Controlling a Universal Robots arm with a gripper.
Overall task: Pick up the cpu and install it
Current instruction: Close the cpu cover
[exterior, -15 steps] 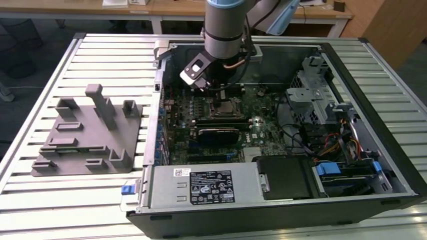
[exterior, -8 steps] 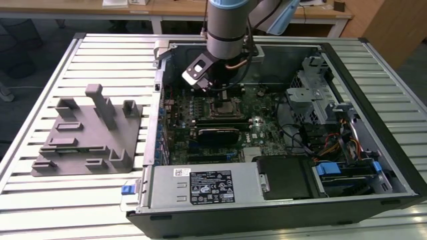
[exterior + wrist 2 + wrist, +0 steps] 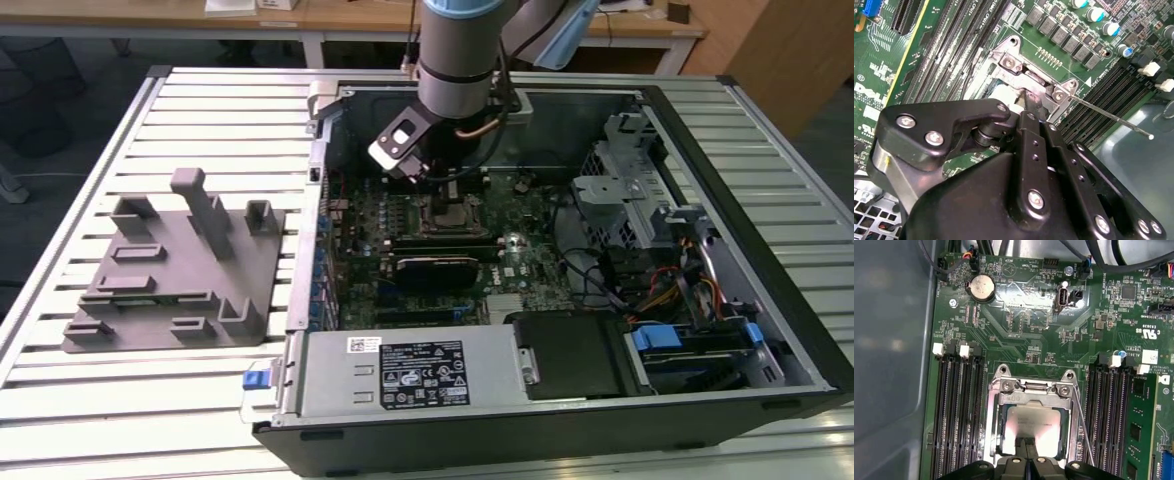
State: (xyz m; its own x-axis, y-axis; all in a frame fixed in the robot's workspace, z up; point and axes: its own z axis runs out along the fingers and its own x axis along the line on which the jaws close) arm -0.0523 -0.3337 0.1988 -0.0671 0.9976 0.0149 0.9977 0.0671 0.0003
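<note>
We saw the small, flat, square cpu with its pale silver-grey metal top [image 3: 1031,422] lying level inside the bright steel socket frame [image 3: 1004,386] on the green motherboard [image 3: 1019,335]. The frame's edges ran around the cpu on every side we could see.

The arm's black gripper [image 3: 1026,442] stood directly over that socket frame. Its two fingers [image 3: 1032,454] were drawn together, with only a thin dark seam between them, so we judged the tool closed on itself rather than clamped on the chip. The fingertips reached down to the cpu's top face near one edge, but we could not tell whether they pressed on it or hung just above it.

In the second wrist view the gripper [image 3: 1029,100] met the pale chip [image 3: 1004,96] just beside the frame's hinge end. A thin steel lever rod [image 3: 1114,117] ran out from the frame at a slant.

Long black memory slots [image 3: 956,410] flanked the socket frame on two sides, and a round silver coin battery [image 3: 980,286] sat well apart from it.

In the exterior view the grey robot arm [image 3: 461,50] came down into the open black computer case [image 3: 534,445] above the socket frame. Well off to the exterior view's left of the frame, a big grey plastic tray with upright posts [image 3: 160,300] rested on the slatted metal table [image 3: 134,400].
</note>
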